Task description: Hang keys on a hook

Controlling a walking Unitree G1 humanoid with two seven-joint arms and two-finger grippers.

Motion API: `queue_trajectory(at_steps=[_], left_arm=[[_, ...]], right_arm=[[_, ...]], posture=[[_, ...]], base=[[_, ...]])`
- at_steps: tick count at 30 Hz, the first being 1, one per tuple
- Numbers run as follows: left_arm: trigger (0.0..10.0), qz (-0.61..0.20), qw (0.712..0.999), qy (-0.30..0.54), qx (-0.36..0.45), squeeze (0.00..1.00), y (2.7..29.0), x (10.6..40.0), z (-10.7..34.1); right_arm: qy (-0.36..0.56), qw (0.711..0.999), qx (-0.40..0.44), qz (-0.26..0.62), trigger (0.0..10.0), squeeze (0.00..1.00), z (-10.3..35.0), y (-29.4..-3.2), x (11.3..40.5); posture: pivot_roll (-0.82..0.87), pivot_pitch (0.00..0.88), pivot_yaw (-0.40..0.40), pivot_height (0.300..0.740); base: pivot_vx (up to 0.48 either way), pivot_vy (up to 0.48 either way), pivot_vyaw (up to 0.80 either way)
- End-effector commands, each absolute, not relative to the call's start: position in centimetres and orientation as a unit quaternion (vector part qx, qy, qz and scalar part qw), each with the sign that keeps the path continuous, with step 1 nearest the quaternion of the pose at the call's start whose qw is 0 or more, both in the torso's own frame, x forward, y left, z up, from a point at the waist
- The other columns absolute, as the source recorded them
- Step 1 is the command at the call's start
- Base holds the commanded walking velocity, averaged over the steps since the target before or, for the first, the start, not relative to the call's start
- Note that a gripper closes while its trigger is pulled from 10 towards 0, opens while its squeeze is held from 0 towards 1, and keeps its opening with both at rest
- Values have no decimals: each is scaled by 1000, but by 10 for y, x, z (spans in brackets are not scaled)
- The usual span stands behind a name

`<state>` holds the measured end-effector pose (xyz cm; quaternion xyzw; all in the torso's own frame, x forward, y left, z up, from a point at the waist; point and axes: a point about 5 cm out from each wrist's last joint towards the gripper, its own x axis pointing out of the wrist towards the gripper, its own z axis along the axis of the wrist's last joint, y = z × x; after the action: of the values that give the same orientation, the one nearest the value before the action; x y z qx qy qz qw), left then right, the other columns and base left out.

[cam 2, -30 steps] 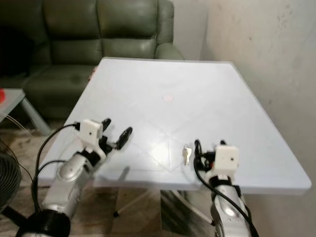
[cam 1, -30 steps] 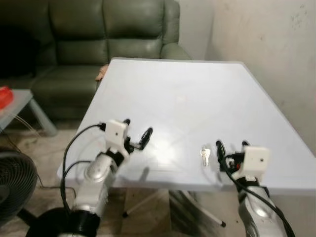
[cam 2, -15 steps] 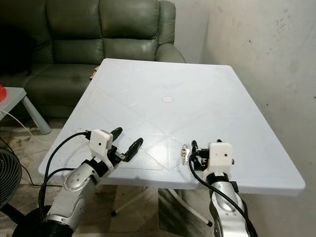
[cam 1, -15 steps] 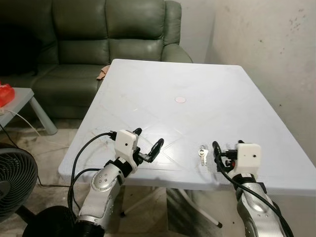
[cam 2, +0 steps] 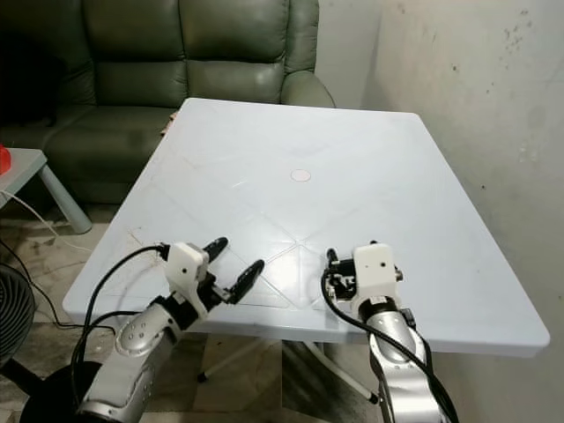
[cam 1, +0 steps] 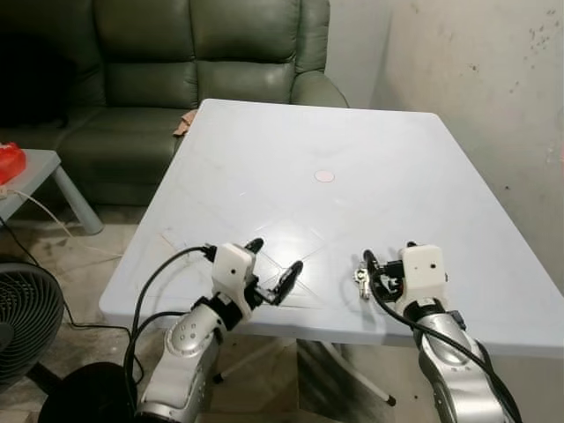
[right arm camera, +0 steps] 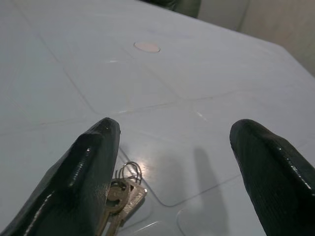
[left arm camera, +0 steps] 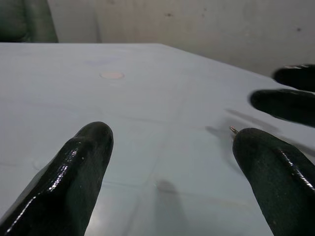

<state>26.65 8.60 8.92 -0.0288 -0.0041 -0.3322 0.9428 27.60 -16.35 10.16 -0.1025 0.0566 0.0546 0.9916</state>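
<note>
- My head eyes look forward and down over the table [cam 1: 352,141] from its near edge.
- Each wrist camera skims low along its fingers; both share the pale disc [left arm camera: 111,75].

The table [cam 1: 291,159] is pale blue-white, crossed by faint moulded lines, with one small pinkish round spot [cam 1: 324,175] at its middle. The keys [right arm camera: 119,194], beside one black finger [right arm camera: 83,182] of the right gripper [right arm camera: 182,172], are dull brass on a silvery ring. The left gripper [cam 1: 275,271] has glossy black fingers under a white housing. The sofa [cam 1: 167,62] is dark green; the wall [cam 1: 493,79] is speckled off-white.
</note>
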Motion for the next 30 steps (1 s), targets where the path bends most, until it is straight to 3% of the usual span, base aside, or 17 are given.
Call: queue_trajectory(at_steps=[1, 14, 30], left_arm=[[10000, -340, 940, -8, -19, 0, 85, 265, 93], [10000, -336, 942, 1, -17, 0, 85, 254, 95], [10000, -335, 942, 8, -17, 0, 86, 250, 95]], right_arm=[[59, 990, -110, 62, 10000, 0, 105, -161, 279], [93, 990, -89, 60, 10000, 0, 105, -141, 289], [125, 987, -97, 24, 10000, 0, 98, -138, 295]], posture=[[-13, 0, -36, 732], [21, 0, -45, 732], [25, 0, -46, 732]], base=[[0, 0, 0], [0, 0, 0], [0, 0, 0]])
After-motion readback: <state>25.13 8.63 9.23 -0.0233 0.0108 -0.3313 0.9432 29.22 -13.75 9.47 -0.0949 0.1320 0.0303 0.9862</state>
